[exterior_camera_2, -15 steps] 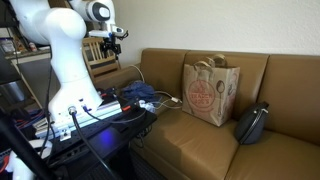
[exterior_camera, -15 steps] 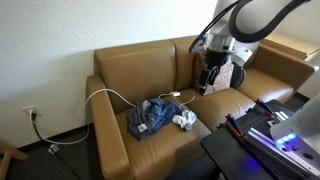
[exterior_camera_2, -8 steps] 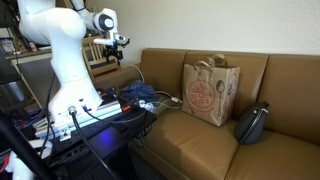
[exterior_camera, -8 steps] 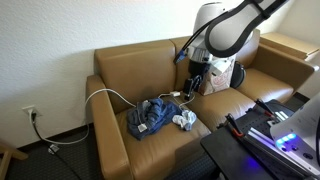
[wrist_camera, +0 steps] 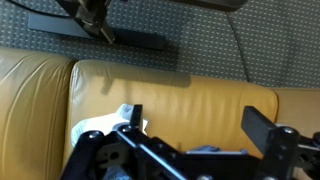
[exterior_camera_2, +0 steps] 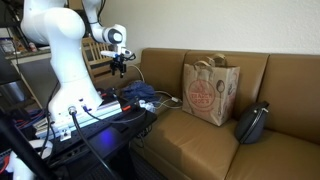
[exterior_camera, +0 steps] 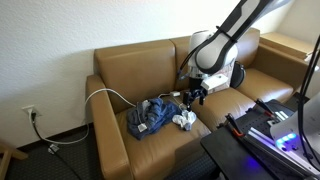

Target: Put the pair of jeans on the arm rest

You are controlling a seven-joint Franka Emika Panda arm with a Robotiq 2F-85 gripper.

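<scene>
Jeans [exterior_camera: 150, 117] sit in a crumpled heap on the seat of the sofa [exterior_camera: 135, 65], below the claw [exterior_camera: 193, 95] and off to its arm-rest side, untouched. The claw hangs over the seat with its jaws spread wide and nothing between them. The wrist view shows bare leather and only a sliver of blue under the gap.

Almost straight under the claw lies a small white rag [exterior_camera: 185, 120], touching the near edge of the heap. A straight drop would likely pinch the rag, or rag and denim together, and carry off the wrong thing.

Just beside the claw, a white cable [exterior_camera: 118, 96] comes onto the seat from over the arm rest [exterior_camera: 108, 130]. A jaw could hook it and drag it along.

Beyond the heap, the arm rest is rounded, smooth leather. A heavy bundle gripped by one fold may unroll, hang lopsided and slide off.

On the claw's other side, a paper bag [exterior_camera_2: 210, 90] stands well apart from all this.
</scene>
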